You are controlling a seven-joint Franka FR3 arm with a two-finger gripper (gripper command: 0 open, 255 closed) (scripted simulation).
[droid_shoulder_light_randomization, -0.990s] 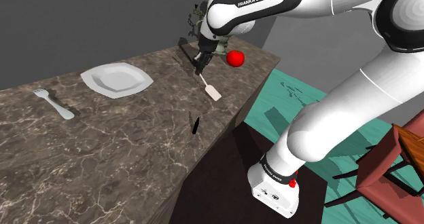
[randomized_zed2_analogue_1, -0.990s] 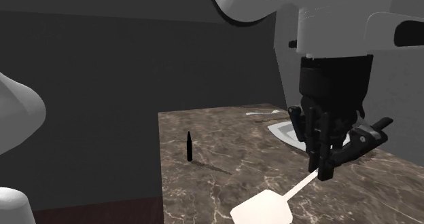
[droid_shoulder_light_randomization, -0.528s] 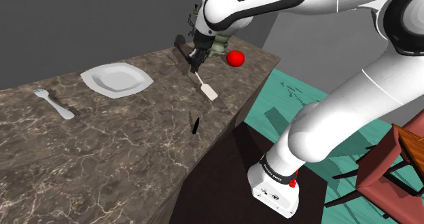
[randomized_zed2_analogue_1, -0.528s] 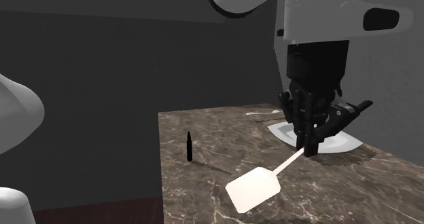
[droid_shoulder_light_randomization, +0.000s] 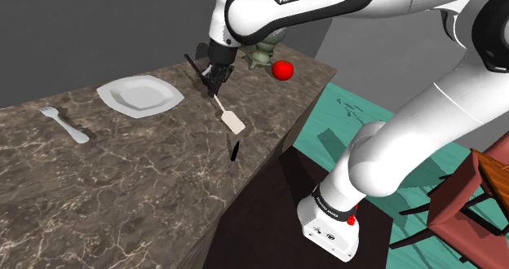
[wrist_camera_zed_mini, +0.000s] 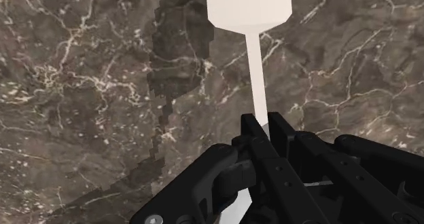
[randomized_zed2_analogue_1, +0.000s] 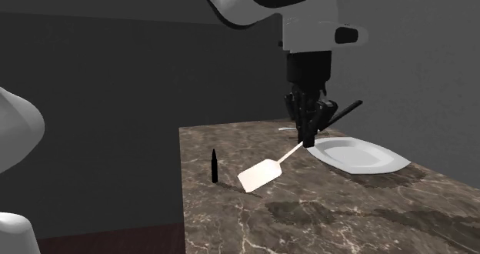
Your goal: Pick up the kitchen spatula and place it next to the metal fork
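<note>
The black tool is closed on the thin handle of the white spatula. In the wrist view the two fingers clasp the handle between them, and the flat blade points away from the tool. The spatula hangs tilted, blade lowest, above the dark marbled counter. Its shadow lies on the stone beside the blade and apart from it.

In the shoulder view the tool is just to the right of the white plate. A small black pointed thing stands upright near the counter's front edge, below the blade. In the second exterior view the tool is at the left edge of the plate, and the blade reaches toward the black thing.

The pale fork lies flat on the counter at the shoulder view's left, beside the plate and well apart from the spatula. A red ball sits near the counter's far right corner.
</note>
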